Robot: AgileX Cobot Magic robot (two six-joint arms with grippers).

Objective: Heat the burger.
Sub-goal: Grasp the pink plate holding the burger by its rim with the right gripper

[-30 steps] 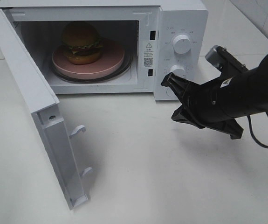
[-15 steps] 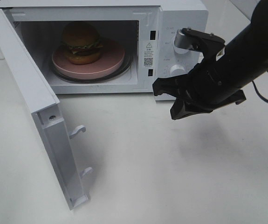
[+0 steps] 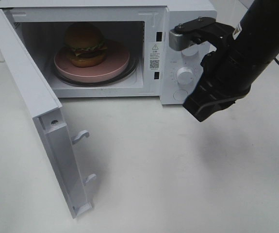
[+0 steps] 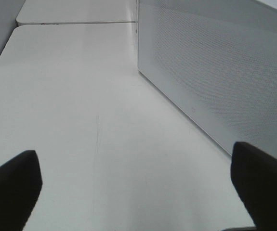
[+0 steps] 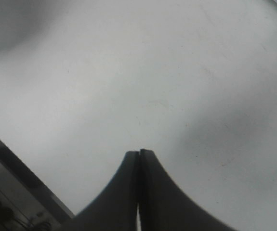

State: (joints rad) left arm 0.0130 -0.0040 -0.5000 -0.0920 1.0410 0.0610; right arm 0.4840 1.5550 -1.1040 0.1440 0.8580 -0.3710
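The burger sits on a round pink plate inside the white microwave, whose door stands wide open on the left. In the exterior high view my right gripper hangs in front of the control panel, pointing down at the table. Its fingers are pressed together with nothing between them. Only the left wrist view shows my left gripper. It is open, its dark fingertips far apart over bare table beside a perforated panel of the microwave.
The lower knob shows beside my right arm, which partly hides the upper knob. The open door reaches out toward the table's front edge, with latch hooks on its inner side. The white table lies in front.
My right arm has swung up and to the right, from lying low across the front of the control panel to pointing steeply down. Its gripper stays shut. The burger and door have not moved.
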